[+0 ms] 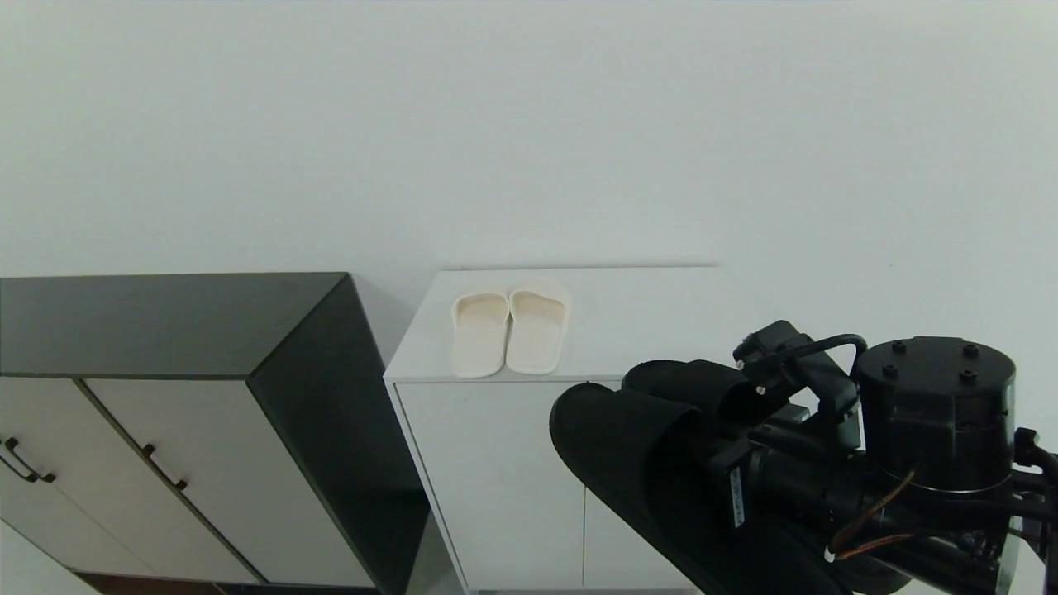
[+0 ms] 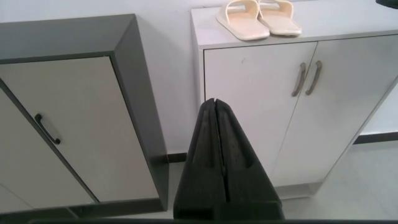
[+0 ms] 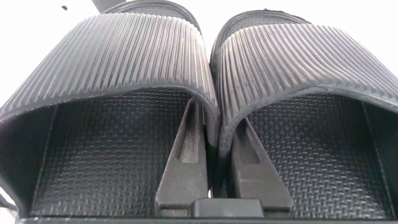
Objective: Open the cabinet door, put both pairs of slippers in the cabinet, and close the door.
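Black slippers [image 3: 124, 74], one pair, ribbed straps and pebbled footbeds – we list them side by side in the right gripper [image 3: 216, 112]. One of its fingers [image 3: 183, 155] sits inside each slipper, and the two press the slippers' inner walls together between them. In the head view the pair hangs on the robot's right, toes pointing away from the arm, in front of the white cabinet [image 1: 496, 463] and overlapping its right half.

Left gripper [image 2: 215, 106]: we record its two dark jaws pressed flat together with nothing between them, pointing toward the gap between the two cabinets.

Cream slippers [image 1: 510, 332], one pair: we find them side by side and touching on top of the white cabinet, toward its left end, well apart from the black pair.

White cabinet, further: two doors [image 2: 261, 93], both closed, with a pair of curved metal handles [image 2: 314, 76] just beside the centre seam.

Dark cabinet [image 1: 165, 322]: it stands to the left of the white one with a narrow gap between them – black top and side, pale door panels [image 1: 207, 479] shut, each with a dark bar handle [image 1: 161, 467].

Both cabinets stand against a plain pale wall [image 1: 529, 124] on a light floor [image 2: 373, 186].
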{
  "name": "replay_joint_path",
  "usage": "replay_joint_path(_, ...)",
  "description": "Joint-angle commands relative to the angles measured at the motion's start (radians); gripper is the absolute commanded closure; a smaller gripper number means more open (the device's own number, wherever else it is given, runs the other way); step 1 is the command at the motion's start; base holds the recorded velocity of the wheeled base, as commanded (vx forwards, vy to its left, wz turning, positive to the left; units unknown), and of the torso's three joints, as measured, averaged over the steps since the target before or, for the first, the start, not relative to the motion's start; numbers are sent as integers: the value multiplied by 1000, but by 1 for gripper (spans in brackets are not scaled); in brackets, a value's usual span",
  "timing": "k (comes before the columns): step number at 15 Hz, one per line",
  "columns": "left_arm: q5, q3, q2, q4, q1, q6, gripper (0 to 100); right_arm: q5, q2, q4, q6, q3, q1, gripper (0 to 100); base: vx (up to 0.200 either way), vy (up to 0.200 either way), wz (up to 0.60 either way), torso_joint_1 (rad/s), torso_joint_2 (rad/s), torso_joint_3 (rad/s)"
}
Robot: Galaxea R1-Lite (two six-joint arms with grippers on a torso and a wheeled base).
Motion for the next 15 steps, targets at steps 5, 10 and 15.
replay_joint_path(5,2,0,2,-2,0,-22,100,0,4,-1,-1,3,1,100,0,0,0,-111,265,144)
replay_joint_path(10,0,0,2,0,0,-32,100,0,0,1,-1,5,2,100,0,0,0,-174,408,224)
replay_joint_path(15,3,0,2,-2,0,-31,0,2,4,-1,-1,16,2,100,0,0,0,-229,549,316)
